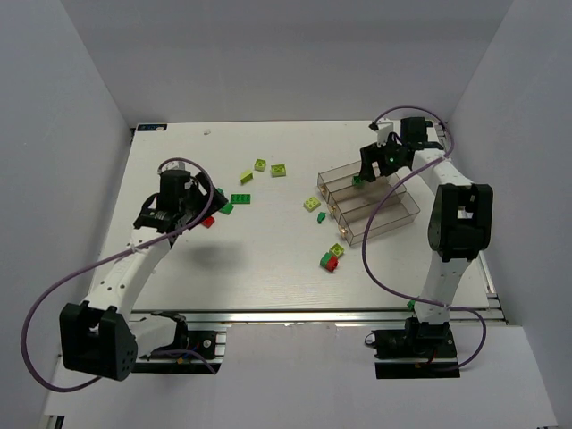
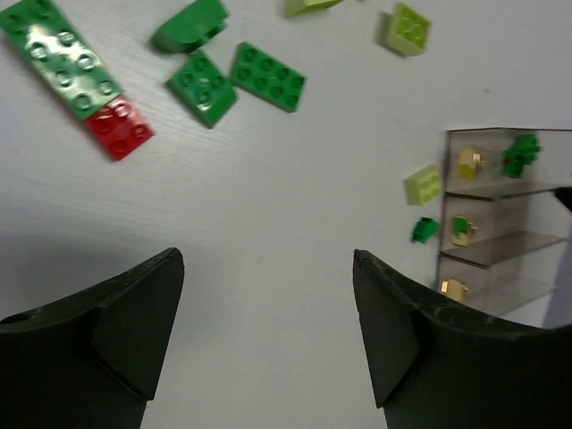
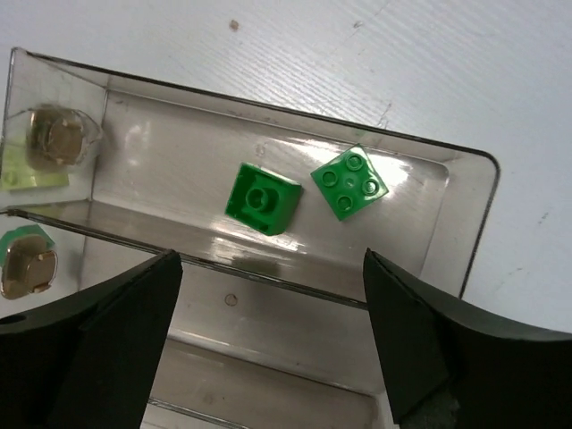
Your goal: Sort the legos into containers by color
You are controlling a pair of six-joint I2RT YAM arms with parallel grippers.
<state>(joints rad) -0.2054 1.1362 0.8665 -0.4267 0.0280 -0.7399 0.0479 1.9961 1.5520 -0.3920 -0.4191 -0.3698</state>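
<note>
Right gripper point(image 3: 270, 268) fingers spread, empty, above the containers point(image 3: 460, 232); two green legos point(image 3: 262, 198) lie just beyond their tips. Left gripper point(image 2: 268, 259) spread too; loose bricks point(image 2: 268, 76) ahead of its fingers on white table point(image 2: 295, 223), white walls point(image 1: 54, 107) around

No text, label or number can be read anywhere.

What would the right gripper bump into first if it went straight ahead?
Probably the containers: the open right gripper points at the divider wall beside two green legos in one bin. Depth is unclear, so it might reach a bin floor instead.
</note>
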